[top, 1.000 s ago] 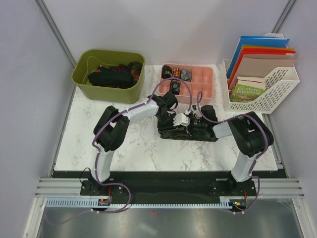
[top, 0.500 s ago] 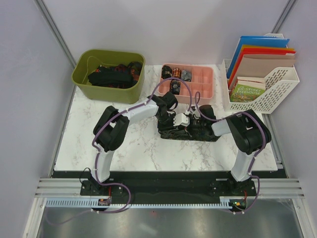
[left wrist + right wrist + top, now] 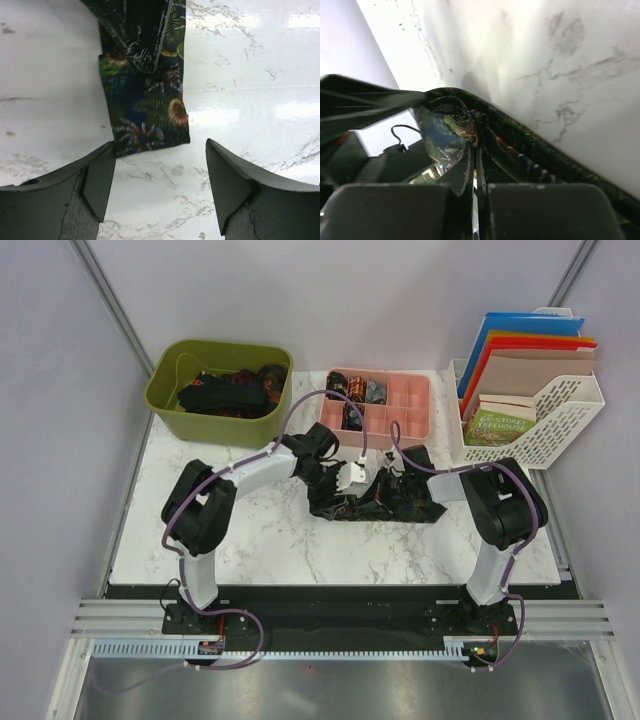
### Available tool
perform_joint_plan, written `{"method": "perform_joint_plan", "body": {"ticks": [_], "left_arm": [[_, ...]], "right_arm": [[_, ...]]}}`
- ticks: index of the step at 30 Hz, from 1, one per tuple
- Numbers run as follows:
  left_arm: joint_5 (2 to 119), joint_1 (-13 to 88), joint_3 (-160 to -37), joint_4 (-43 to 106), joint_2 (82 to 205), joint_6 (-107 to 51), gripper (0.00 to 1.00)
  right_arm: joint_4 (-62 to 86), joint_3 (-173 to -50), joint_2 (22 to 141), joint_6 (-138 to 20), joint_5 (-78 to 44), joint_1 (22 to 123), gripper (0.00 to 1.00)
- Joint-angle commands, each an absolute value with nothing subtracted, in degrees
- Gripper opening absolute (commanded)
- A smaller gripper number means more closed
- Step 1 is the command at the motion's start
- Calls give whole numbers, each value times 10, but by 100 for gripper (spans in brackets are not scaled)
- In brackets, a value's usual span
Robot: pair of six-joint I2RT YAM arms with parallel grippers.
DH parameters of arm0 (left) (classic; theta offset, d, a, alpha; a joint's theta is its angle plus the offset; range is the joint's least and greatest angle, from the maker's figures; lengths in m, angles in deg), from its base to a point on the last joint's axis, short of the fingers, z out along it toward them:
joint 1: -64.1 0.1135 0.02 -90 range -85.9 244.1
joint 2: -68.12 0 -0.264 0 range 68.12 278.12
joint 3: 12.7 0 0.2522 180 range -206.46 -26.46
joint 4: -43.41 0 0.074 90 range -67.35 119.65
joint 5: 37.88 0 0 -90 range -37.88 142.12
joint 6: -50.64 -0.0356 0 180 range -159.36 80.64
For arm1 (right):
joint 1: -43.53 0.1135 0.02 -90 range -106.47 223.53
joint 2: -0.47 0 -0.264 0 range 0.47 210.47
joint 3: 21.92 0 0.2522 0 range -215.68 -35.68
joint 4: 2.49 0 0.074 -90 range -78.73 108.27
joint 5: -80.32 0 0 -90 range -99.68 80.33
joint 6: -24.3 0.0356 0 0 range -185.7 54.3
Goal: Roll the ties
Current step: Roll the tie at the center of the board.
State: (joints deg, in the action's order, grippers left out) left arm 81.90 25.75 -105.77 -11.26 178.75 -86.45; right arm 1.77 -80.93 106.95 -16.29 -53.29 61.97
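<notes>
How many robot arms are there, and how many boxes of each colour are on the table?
Robot arms: 2 (left arm, right arm)
Green bin: 1
Pink tray: 1
White rack: 1
Total: 5

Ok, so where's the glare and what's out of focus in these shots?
Left wrist view: white glare patches on the glossy table, while the tie is sharp. Right wrist view: the left pincer at the left edge is blurred. Top external view: even light, sharp throughout, only soft shadows.
</notes>
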Motion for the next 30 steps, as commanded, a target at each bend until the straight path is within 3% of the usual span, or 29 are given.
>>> {"method": "perform_joint_plan", "body": {"ticks": [1,10,16,18,21,24,30], "left_arm": [[827,281,-1019,-26,1734,-825,79],[835,274,-1001,34,1756,-816,89],[842,262,-1008,43,1781,-837,89],[846,257,-1011,39,1787,-844,86],[852,252,-1018,17,1787,-845,67],[867,249,-1035,5,1777,-826,58],[865,222,-1084,-7,1785,-794,55]], "right_arm": [[129,-818,1093,-228,-453,614,0],[170,-839,1116,-247,-447,613,0],[179,-847,1127,-255,-449,613,0],[179,-846,1128,-257,-449,613,0],[178,-844,1124,-260,-450,612,0],[166,-838,1124,-255,-459,613,0],[147,-833,1118,-243,-467,621,0]]}}
